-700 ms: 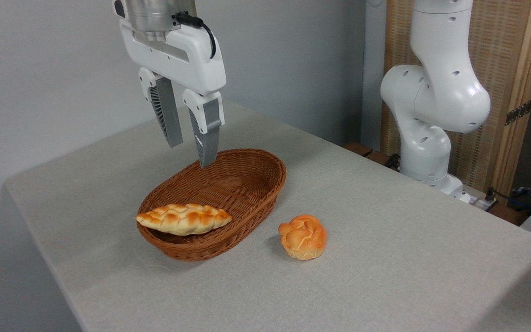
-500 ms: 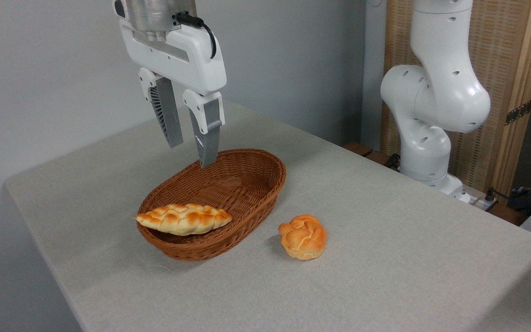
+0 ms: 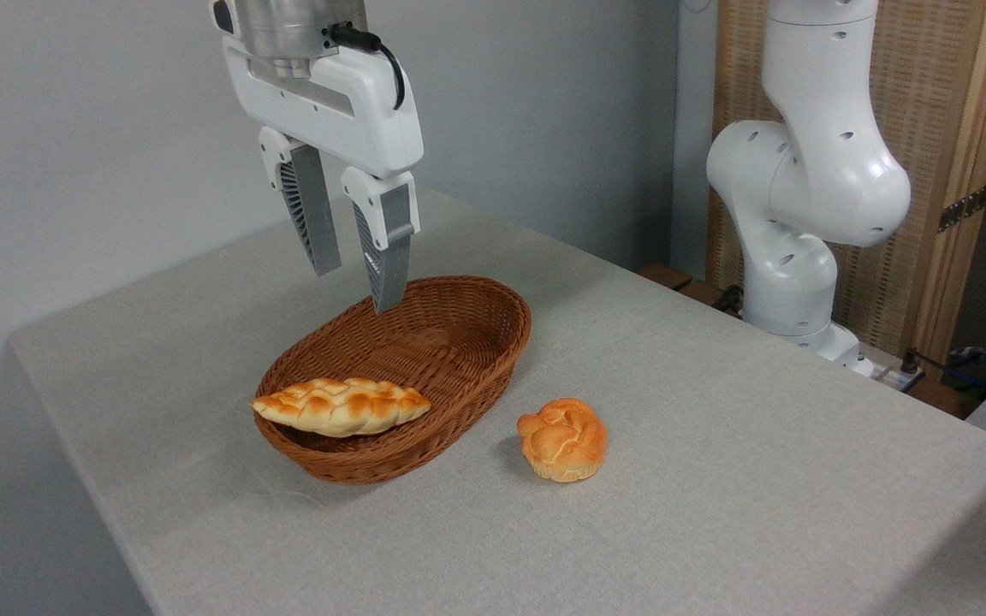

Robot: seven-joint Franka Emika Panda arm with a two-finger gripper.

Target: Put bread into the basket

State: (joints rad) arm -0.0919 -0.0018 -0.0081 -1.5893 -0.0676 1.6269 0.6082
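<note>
The bread [image 3: 562, 439], a small knotted bun, sits on the table [image 3: 715, 479] just right of the basket [image 3: 459, 342] and apart from its rim, so the task looks not yet begun; a long braided loaf [image 3: 341, 405] lies across the basket's near end. The gripper [image 3: 359, 287] hangs above the basket's far end, fingers pointing down, parted and empty, well away from the bun.
</note>
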